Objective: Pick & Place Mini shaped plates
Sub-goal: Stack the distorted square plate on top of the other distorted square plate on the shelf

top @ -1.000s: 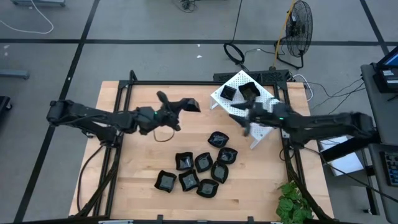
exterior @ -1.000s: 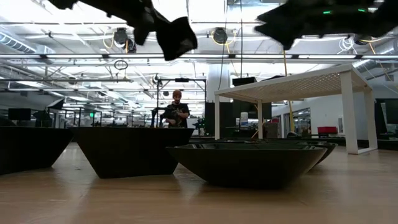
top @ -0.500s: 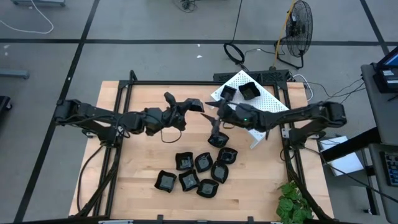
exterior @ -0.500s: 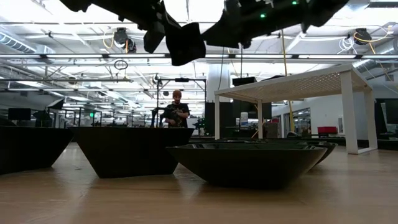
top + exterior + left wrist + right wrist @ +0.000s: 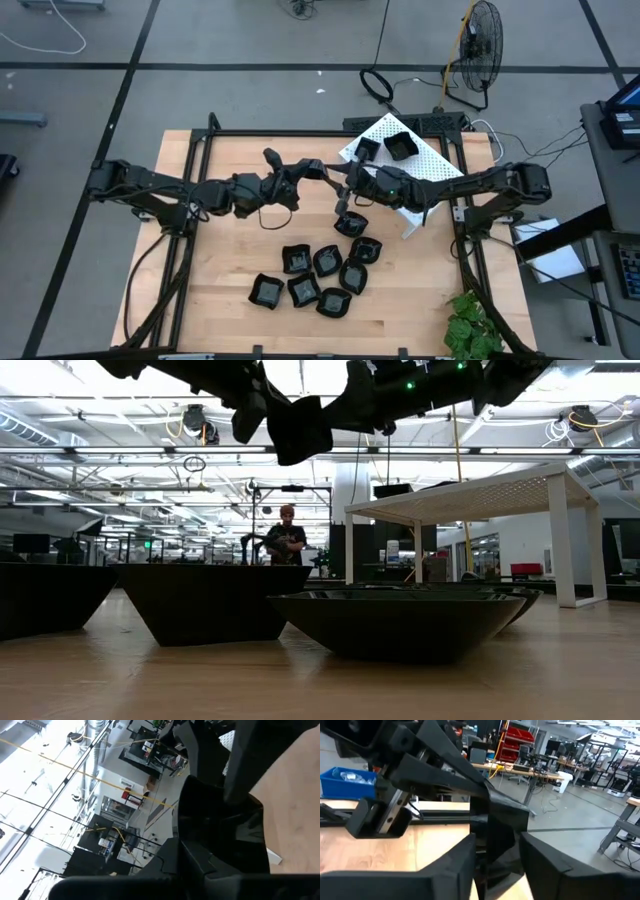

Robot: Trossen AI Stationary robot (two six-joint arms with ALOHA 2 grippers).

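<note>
One plate [image 5: 312, 170] is clamped in the left tool [image 5: 300, 174], between the right tool's [image 5: 335, 180] parted fingers.

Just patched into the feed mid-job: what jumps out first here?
The two arms meeting in mid-air above the table's middle: the left gripper is shut on a black mini plate, and the right gripper has its fingers around that same plate, a handover. Below them a cluster of black plates lies on the wooden table, and two more plates sit on the white perforated rack at the far right.
</note>
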